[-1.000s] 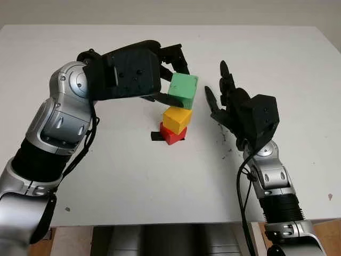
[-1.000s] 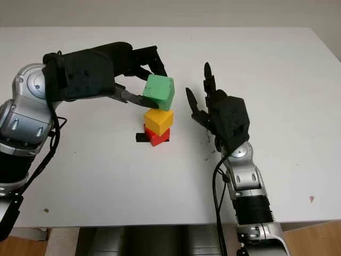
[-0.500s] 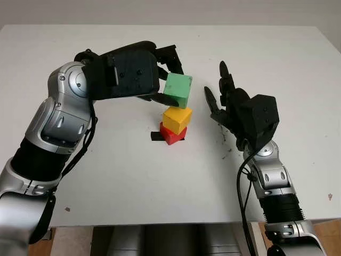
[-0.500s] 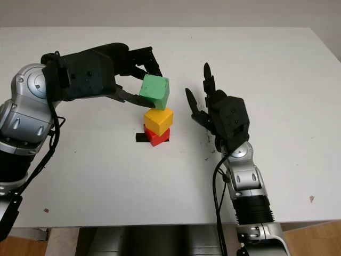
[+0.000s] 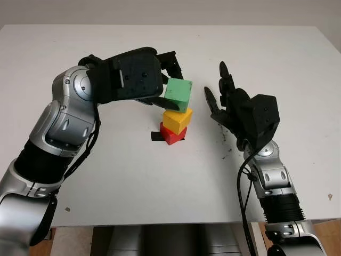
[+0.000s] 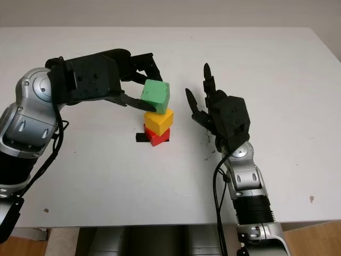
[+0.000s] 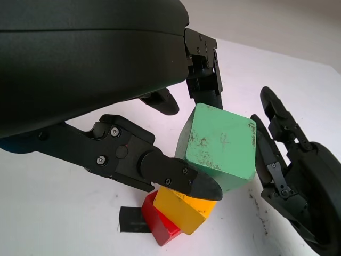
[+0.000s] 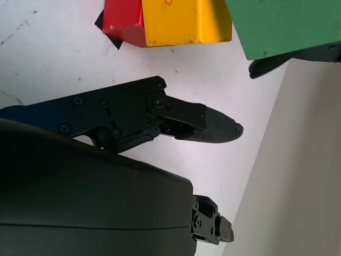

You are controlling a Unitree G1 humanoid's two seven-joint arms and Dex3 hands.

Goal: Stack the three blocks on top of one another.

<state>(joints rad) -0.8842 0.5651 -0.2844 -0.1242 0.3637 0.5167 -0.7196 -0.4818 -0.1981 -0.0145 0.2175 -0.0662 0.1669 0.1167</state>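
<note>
White table (image 5: 106, 176) underneath — your left hand (image 5: 136, 77) pinches the green block (image 5: 178, 95) by opposite faces, right over the yellow block (image 5: 177, 119) on red block (image 5: 170, 135). Rigid, light, probably scuffed-slick — release squarely. Right hand (image 5: 237, 109) waits open beside.

You have a green block (image 5: 178, 95) with dark scuffs speckling its faces, held in the black left hand (image 5: 160, 80). Under it sits a yellow block (image 5: 177, 119), and under that a red block (image 5: 171, 134). A strip of black tape (image 5: 157, 137) shows at the red block's 9 o'clock side. The table (image 5: 160, 176) is white, with faint dark smudges. Your right hand (image 5: 224, 101), at the stack's 3 o'clock, is black too; both forearms are silver-grey.
</note>
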